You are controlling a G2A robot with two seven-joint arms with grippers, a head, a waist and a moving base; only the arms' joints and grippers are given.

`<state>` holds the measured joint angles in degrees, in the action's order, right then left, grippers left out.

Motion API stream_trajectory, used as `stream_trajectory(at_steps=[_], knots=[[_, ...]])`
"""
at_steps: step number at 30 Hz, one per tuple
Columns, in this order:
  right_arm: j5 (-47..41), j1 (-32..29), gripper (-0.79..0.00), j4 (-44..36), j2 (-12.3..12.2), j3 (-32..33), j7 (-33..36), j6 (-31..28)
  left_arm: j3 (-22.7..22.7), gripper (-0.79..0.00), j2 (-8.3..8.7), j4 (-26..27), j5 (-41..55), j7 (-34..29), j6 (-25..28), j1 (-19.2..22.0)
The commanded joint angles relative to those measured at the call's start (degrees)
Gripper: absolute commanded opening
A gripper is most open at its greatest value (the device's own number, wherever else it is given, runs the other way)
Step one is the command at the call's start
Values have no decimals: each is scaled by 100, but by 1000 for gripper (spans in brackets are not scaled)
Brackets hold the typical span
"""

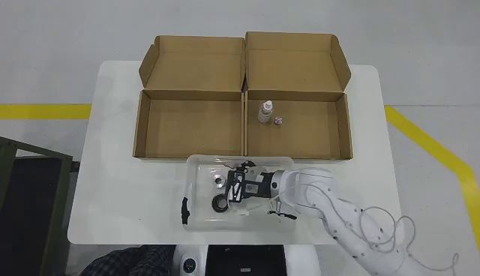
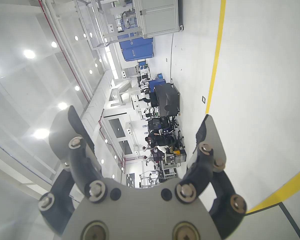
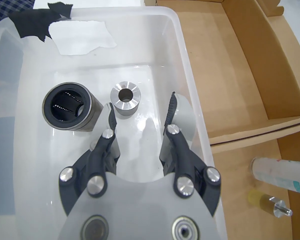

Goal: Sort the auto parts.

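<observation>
A clear plastic bin [image 1: 195, 163] stands at the table's front edge. In it lie a silver bushing [image 3: 125, 100] and a black linear bearing [image 3: 68, 106]. My right gripper [image 3: 142, 103] is lowered into the bin [image 3: 182, 51], open, with nothing between its fingers. One finger stands between the bearing and the bushing, and the bushing sits just past the fingertips. From above, the right gripper [image 1: 231, 187] is just to the right of the bushing [image 1: 218, 180] and the bearing [image 1: 220, 205]. My left gripper [image 2: 139, 114] is open and empty, pointing out into the room away from the table.
Two open cardboard boxes stand behind the bin. The left box [image 1: 190, 128] has nothing in it. The right box [image 1: 300, 130] holds a white bottle [image 1: 265, 112] and a small metal part [image 1: 278, 119]. Black tape [image 3: 40, 21] sticks to the bin's end rim.
</observation>
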<state>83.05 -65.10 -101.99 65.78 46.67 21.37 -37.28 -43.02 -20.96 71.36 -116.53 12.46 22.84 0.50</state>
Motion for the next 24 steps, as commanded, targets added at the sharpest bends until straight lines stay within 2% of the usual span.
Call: stream_trajectory(at_steps=[1, 24], knots=[[17, 36, -409, 78, 21, -60, -11, 7, 0, 0, 0, 0, 0, 0, 0, 0], [-67, 501, -431, 808, 324, -676, -35, 110, 0, 0, 0, 0, 0, 0, 0, 0]])
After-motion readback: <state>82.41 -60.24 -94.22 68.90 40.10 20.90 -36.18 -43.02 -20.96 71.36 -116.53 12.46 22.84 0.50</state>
